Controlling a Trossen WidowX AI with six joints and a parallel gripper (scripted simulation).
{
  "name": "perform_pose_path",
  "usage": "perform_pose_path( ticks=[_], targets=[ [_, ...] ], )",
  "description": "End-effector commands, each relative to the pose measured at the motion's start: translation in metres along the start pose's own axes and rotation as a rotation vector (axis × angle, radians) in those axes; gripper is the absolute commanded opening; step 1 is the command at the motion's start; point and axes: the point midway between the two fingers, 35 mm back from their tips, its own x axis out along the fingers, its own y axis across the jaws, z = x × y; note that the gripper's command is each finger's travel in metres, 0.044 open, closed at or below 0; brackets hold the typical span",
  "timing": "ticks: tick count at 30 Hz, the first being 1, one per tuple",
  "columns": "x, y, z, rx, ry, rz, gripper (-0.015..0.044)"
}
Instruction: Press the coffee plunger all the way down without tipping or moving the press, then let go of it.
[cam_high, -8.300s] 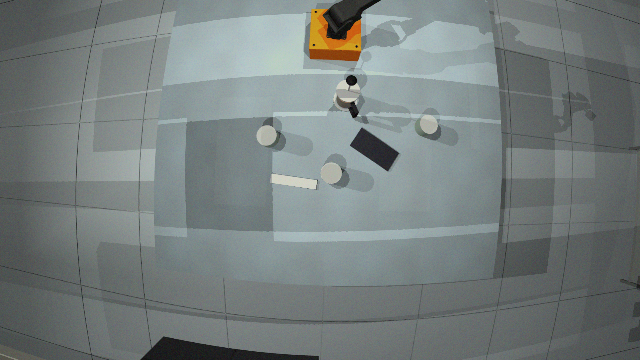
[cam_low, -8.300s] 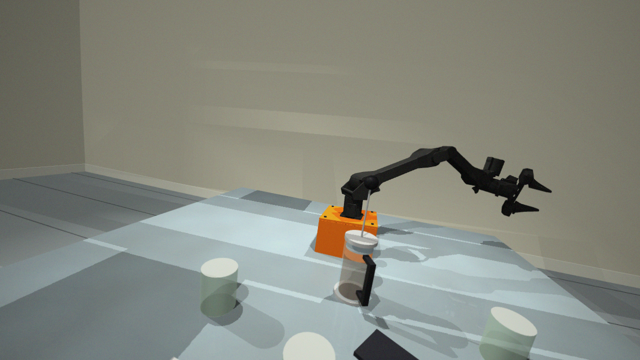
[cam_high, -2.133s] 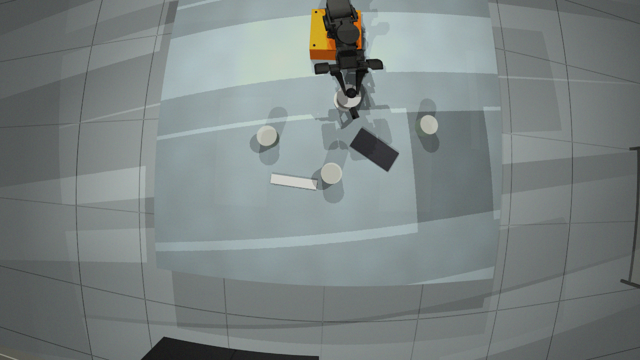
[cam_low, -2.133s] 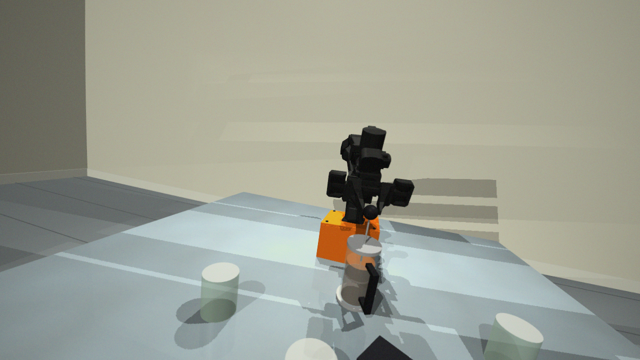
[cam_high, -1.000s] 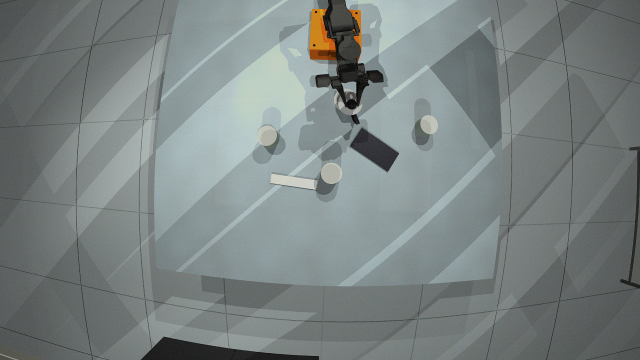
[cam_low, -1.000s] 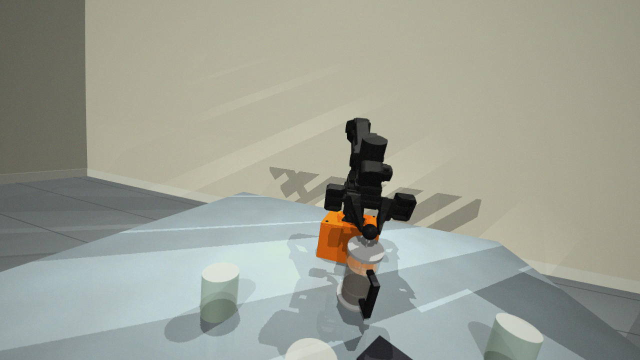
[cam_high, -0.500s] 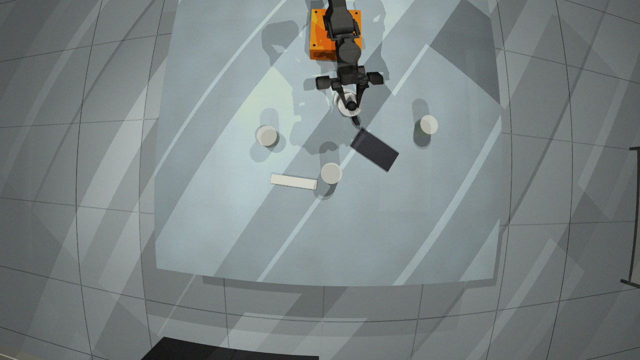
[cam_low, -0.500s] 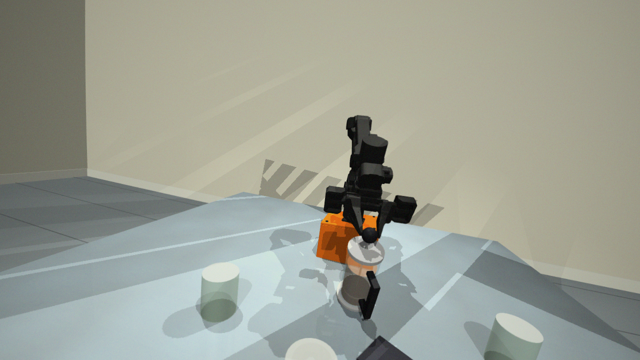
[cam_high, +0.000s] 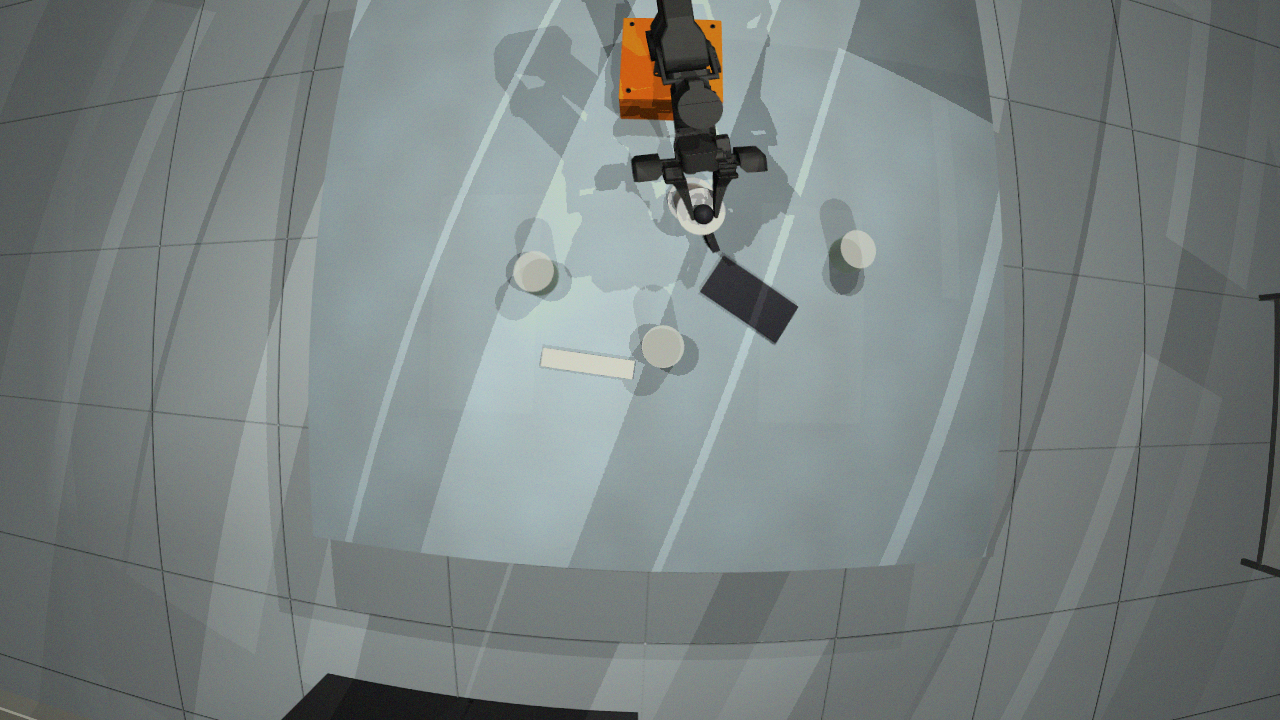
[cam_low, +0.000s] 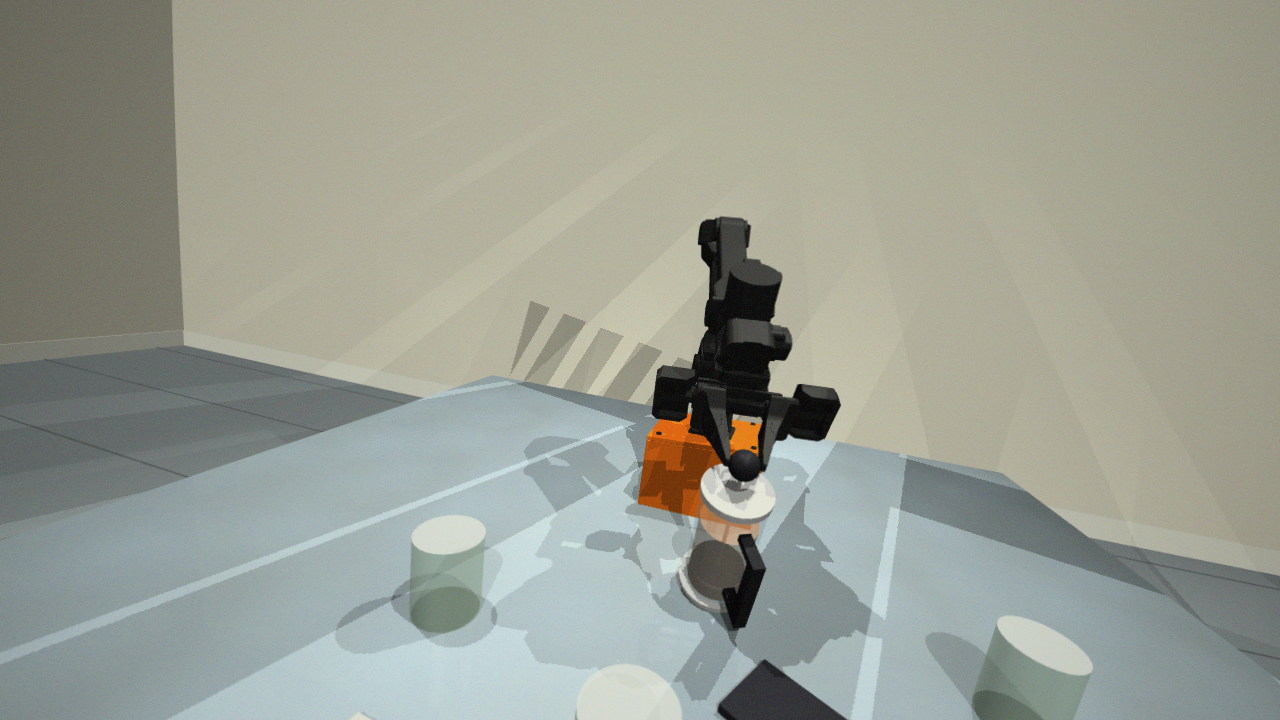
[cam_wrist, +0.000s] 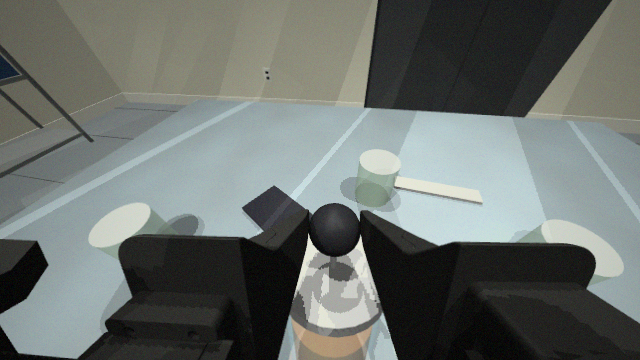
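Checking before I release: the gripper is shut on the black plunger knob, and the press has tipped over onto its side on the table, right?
Not quite. The gripper is shut on the black plunger knob, but the press has not tipped: the exterior view shows it standing upright on the table, handle vertical, lid level just under the knob.

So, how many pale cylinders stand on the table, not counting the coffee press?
3. One cylinder stands at the image left, one in the middle beside the pale flat strip, and one at the image right. None seems hidden.
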Motion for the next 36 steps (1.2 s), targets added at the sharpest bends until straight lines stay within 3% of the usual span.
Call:
perform_pose_path(
  ticks=[1, 17, 29, 36],
  targets=[
    [0.003, 0.000, -0.005, -0.008, 0.021, 0.000, 0.0119],
    [0.002, 0.000, 0.001, -0.001, 0.001, 0.000, 0.0119],
    [0.002, 0.000, 0.001, -0.001, 0.001, 0.000, 0.0434],
    [0.001, 0.000, 0.009, 0.005, -0.021, 0.002, 0.0440]
  ],
)
